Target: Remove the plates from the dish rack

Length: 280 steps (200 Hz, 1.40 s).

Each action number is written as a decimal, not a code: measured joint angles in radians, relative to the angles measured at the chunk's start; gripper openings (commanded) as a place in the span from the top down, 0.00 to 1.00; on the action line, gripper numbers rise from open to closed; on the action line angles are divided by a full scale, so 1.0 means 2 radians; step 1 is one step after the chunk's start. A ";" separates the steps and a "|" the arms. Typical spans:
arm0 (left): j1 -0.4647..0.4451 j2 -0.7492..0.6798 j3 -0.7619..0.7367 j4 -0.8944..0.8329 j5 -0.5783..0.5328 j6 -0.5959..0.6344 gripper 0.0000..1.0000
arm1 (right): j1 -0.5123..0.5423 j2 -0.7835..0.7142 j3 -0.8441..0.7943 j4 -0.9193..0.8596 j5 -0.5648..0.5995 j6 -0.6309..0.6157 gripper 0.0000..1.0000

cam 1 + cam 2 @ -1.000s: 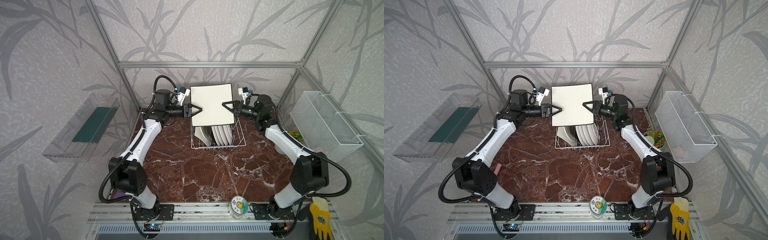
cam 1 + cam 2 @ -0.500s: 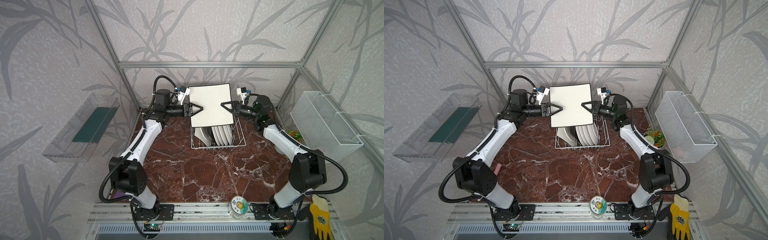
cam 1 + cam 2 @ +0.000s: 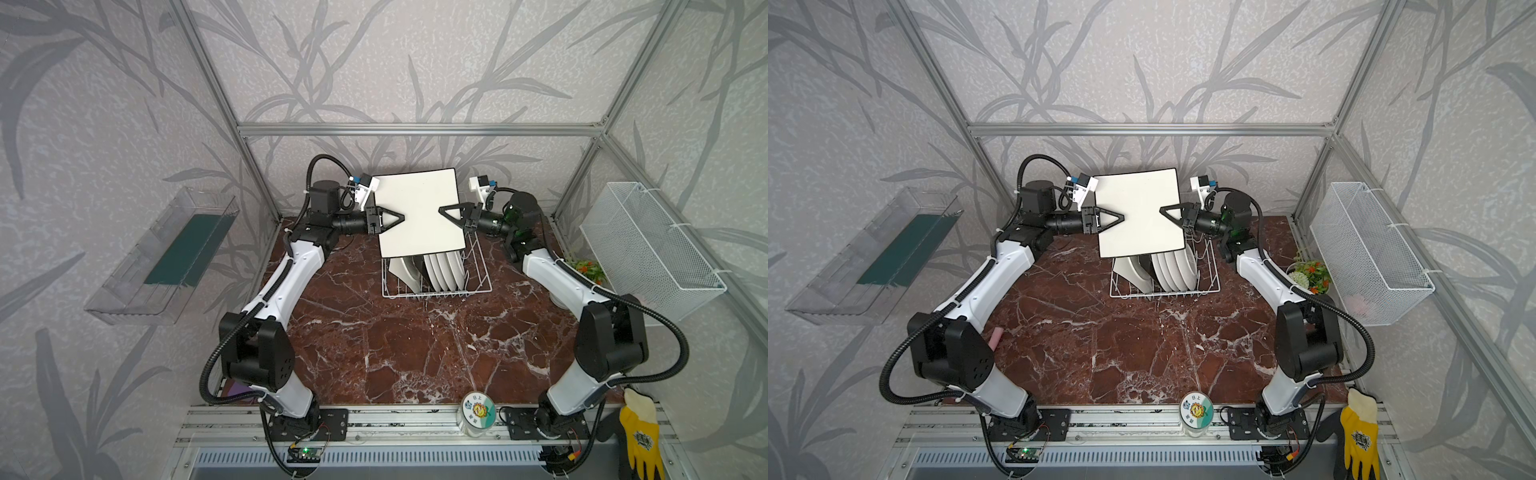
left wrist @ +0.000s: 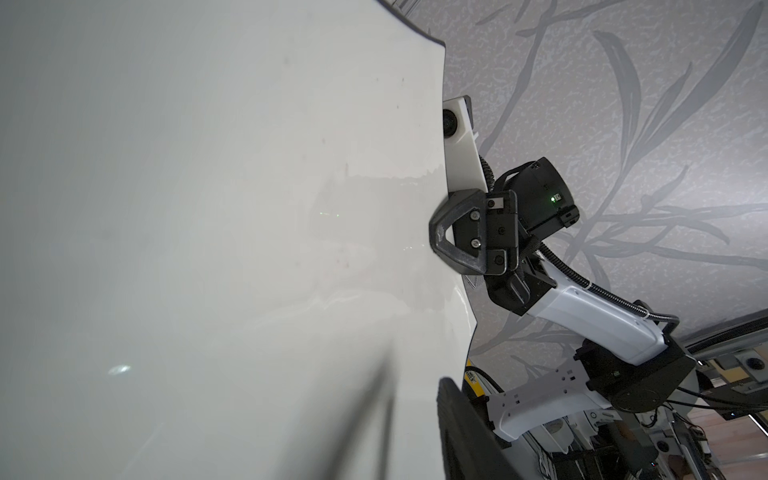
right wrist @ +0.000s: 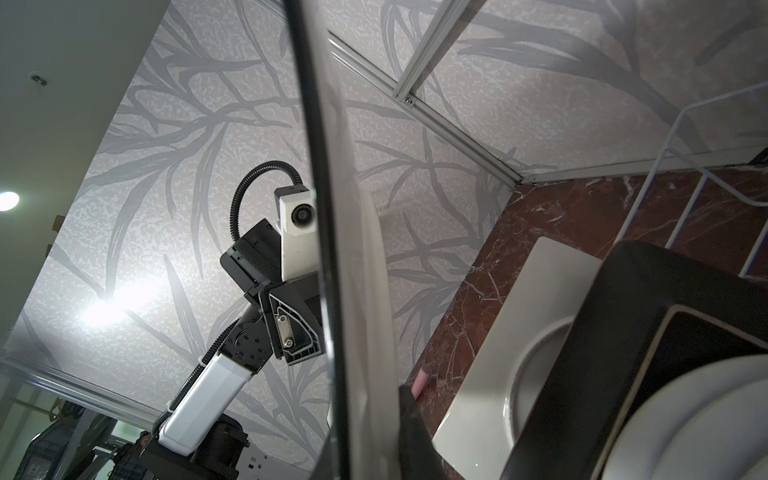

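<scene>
One large cream square plate (image 3: 419, 195) hangs in the air just above the dish rack (image 3: 436, 294), clear of the other plates (image 3: 444, 268) standing in it. It is likely glazed, stiff, heavy and breakable, so opposite edges are the best hold. The right gripper (image 3: 443, 211) is clamped on its right edge. The left gripper (image 3: 400, 216) straddles the left edge, but whether it pinches is unclear.

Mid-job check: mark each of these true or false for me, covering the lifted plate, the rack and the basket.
1. The right gripper is shut on the cream square plate. True.
2. That plate stands in a rack slot. False: it is held up above the dish rack.
3. The dish rack is empty. False: a black plate and round white plates stand in it.
4. A white mesh basket hangs on the scene's right side. True.
</scene>
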 measured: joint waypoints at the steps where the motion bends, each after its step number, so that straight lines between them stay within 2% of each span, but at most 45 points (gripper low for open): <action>1: 0.000 0.000 0.000 0.000 0.000 0.000 0.63 | 0.000 0.001 0.000 0.001 -0.001 0.001 1.00; 50: 0.005 0.000 -0.002 0.000 -0.004 0.009 0.82 | 0.000 0.005 0.000 0.010 -0.004 0.018 1.00; 74: 0.005 0.000 -0.002 0.001 -0.003 0.009 1.00 | 0.000 0.005 0.000 0.011 -0.004 0.018 1.00; 86: 0.006 0.000 -0.002 0.001 -0.004 0.009 1.00 | 0.000 0.006 0.000 0.011 -0.004 0.018 1.00; 138: 0.006 0.000 -0.002 -0.002 -0.006 0.009 1.00 | 0.000 0.006 0.000 0.004 -0.004 0.009 0.85; 234: 0.003 -0.001 -0.006 0.005 -0.005 -0.008 1.00 | 0.001 0.007 -0.001 -0.030 -0.001 -0.010 0.70; 280: 0.001 -0.001 -0.009 0.004 0.000 -0.012 1.00 | -0.001 0.008 -0.001 -0.031 0.002 -0.008 0.68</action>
